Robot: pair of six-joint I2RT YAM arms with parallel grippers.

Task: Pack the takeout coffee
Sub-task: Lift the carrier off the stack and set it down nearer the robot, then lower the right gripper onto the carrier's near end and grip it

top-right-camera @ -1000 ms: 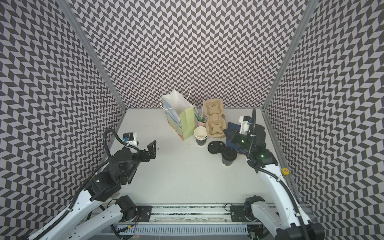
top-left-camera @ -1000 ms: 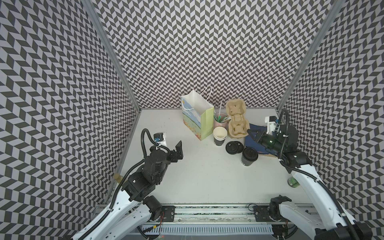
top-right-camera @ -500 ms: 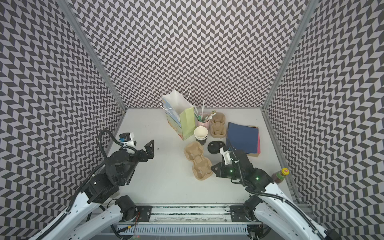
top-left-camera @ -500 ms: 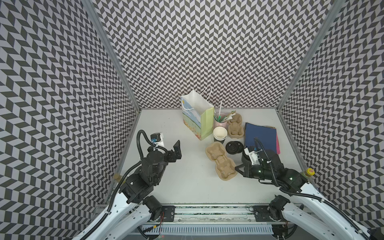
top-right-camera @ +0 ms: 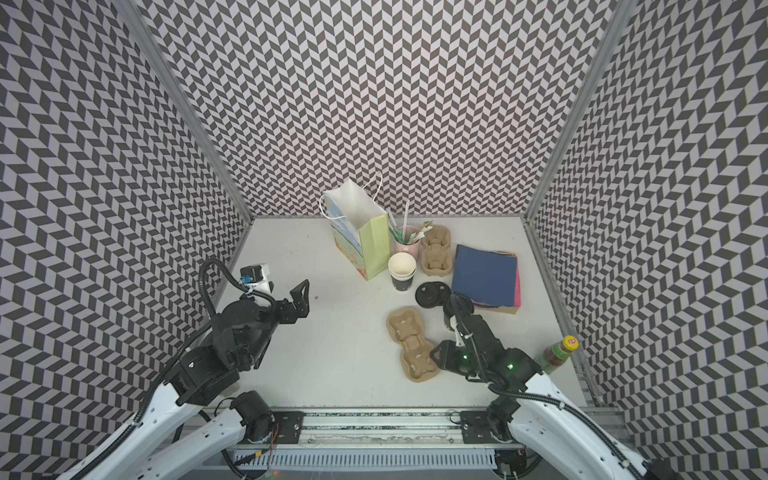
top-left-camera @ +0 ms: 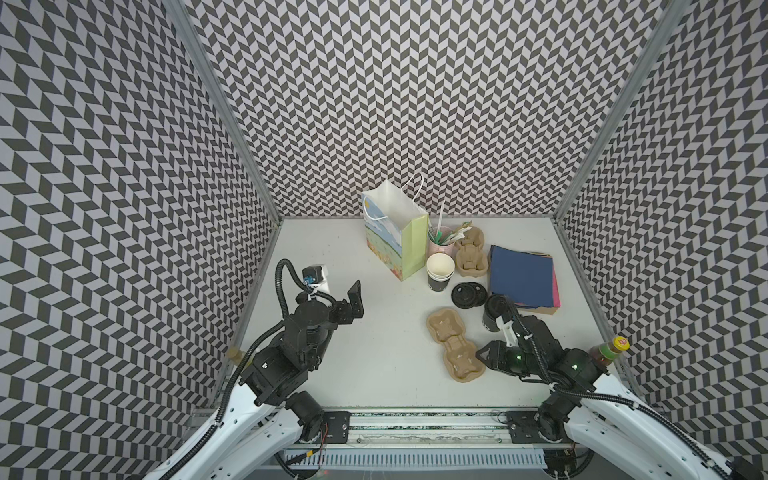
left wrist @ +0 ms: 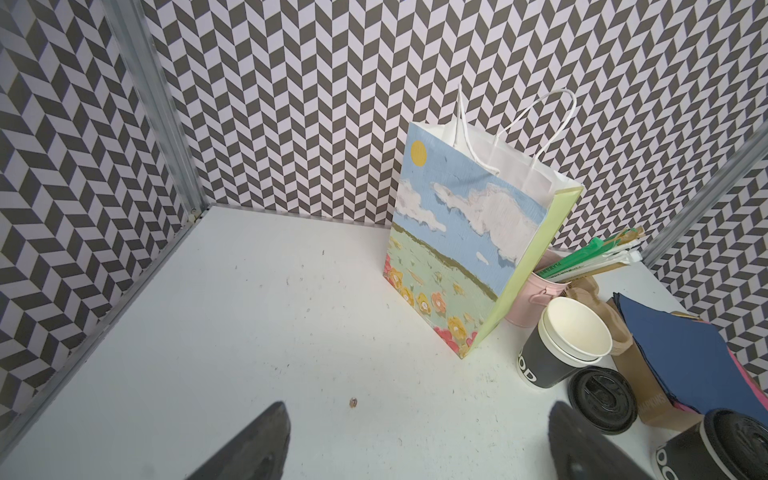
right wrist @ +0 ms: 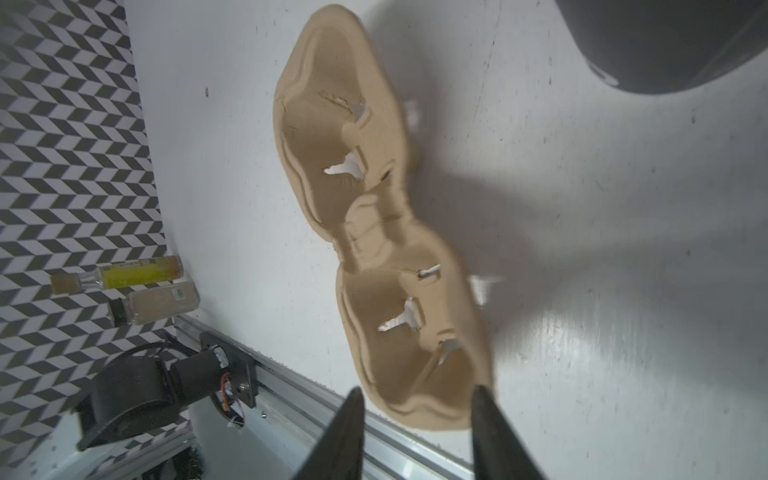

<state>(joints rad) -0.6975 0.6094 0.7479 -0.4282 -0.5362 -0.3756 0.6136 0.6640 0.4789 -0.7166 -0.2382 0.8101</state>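
The takeout coffee, a small black paper cup with a round black plastic lid (top-left-camera: pixel 493 309), stands upright on the white table (top-left-camera: pixel 374 332), outside the bag, just beside a flat pile of dark blue paper napkins (top-left-camera: pixel 521 276) and near loose black plastic lids (top-left-camera: pixel 468 295); in both top views the right arm (top-left-camera: pixel 536 353) hides a part of it. The jaws of the right arm are parted and grasp nothing; in the right wrist view their two tips stand at either side of the near end of a tan pulp cup carrier with two wells (right wrist: pixel 374 232), which lies flat on the table. The jaws of the left arm (top-left-camera: pixel 307 324) are released wide, with only bare table between them, well apart from the cup. The tall paper gift bag with a painted sky and flowers (top-left-camera: pixel 395 245) stands open at the back, and beside it are a pink cup of straws (top-left-camera: pixel 440 245), a stack of lidless black cups, cream-white inside (top-left-camera: pixel 439 274), and a second tan carrier (top-left-camera: pixel 471 257)
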